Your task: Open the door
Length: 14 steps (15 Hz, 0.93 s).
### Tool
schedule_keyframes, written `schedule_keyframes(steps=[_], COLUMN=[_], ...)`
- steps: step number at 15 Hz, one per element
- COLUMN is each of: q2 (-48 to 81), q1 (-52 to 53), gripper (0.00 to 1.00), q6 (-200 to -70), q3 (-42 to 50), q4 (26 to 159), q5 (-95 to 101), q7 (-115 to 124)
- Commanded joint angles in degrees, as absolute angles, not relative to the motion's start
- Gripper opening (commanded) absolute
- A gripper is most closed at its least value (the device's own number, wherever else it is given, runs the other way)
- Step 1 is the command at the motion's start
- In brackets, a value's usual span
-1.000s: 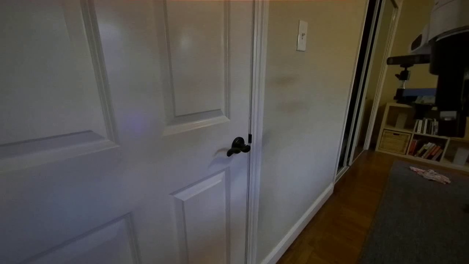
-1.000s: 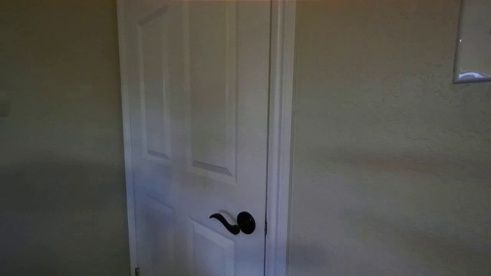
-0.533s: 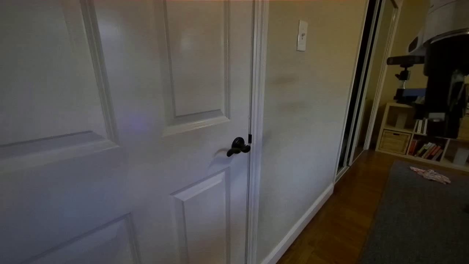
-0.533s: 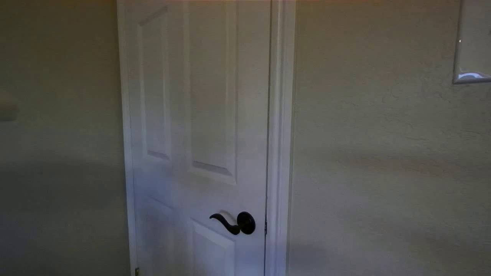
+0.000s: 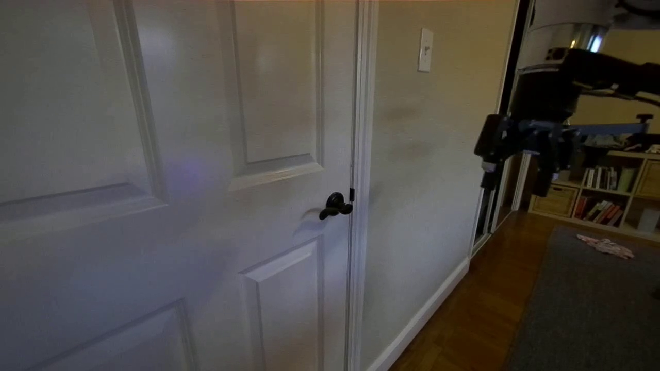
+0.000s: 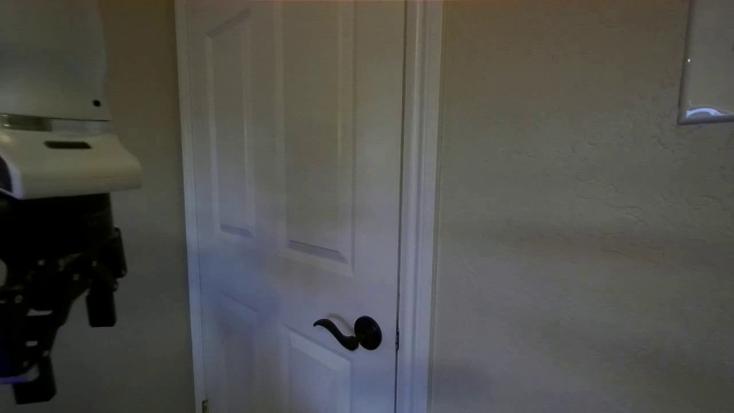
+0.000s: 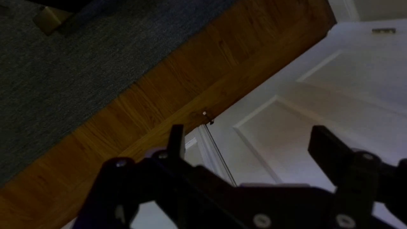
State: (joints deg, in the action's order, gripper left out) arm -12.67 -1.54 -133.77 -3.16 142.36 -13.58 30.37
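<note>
One door point(image 5: 206, 216), closed, with black handle point(image 5: 336, 205). The claw point(image 7: 250, 140) hangs well apart from the door, spread wide.

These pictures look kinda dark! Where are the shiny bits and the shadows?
All the views are dim; in an exterior view, pale glints show on the door and the handle has a soft shadow beside it; in an exterior view, a bright curve gleams low on the framed panel; in the wrist view, the hand is nearly black.
</note>
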Motion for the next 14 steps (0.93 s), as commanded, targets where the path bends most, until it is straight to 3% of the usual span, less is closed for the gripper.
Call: schedule_keyframes(steps=[1, 11, 14], q2=[-3.05, 17.35, 15.68], q1=[-1.94, 1.92, 1.74], gripper=[1.0, 1.0, 1.0], q6=[-138.67, -146.09, -145.26], q3=[-5.28, -0.51, -0.48], q4=[134.55, 114.74, 117.31], q5=[-11.5, -8.19, -10.13], q7=[44.19, 64.17, 60.58])
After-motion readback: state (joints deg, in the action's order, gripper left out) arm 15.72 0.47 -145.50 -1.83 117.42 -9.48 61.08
